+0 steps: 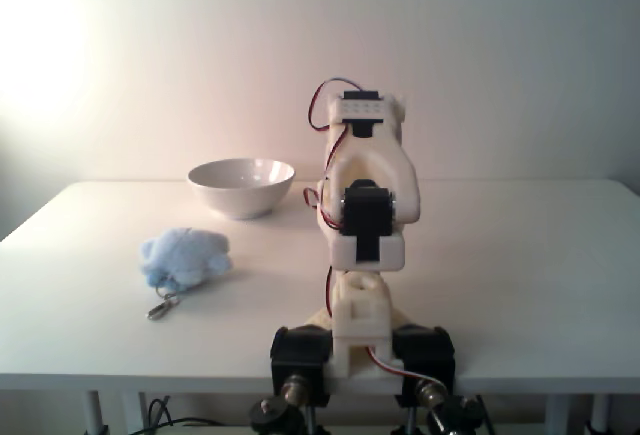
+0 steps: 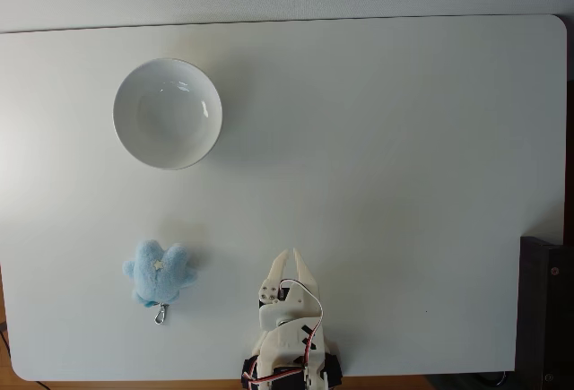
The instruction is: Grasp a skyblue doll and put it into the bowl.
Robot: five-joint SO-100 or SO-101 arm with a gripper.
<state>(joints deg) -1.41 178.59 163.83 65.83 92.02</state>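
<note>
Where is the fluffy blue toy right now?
In the fixed view from above, the skyblue doll lies on the table's lower left, below the bowl and left of the gripper.

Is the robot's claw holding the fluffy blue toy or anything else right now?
Nothing is held. The gripper is folded back near the arm's base with nothing between its fingers, while the fluffy pale-blue plush doll lies apart on the white table.

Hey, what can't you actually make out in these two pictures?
- Pincer: in the fixed view from behind, the arm's own body hides it.
- Bowl: its inside is hidden by its rim in that low view.
- Skyblue doll: face details too small and blurred in both fixed views.
- Keychain clasp: too small to tell its type.
</note>
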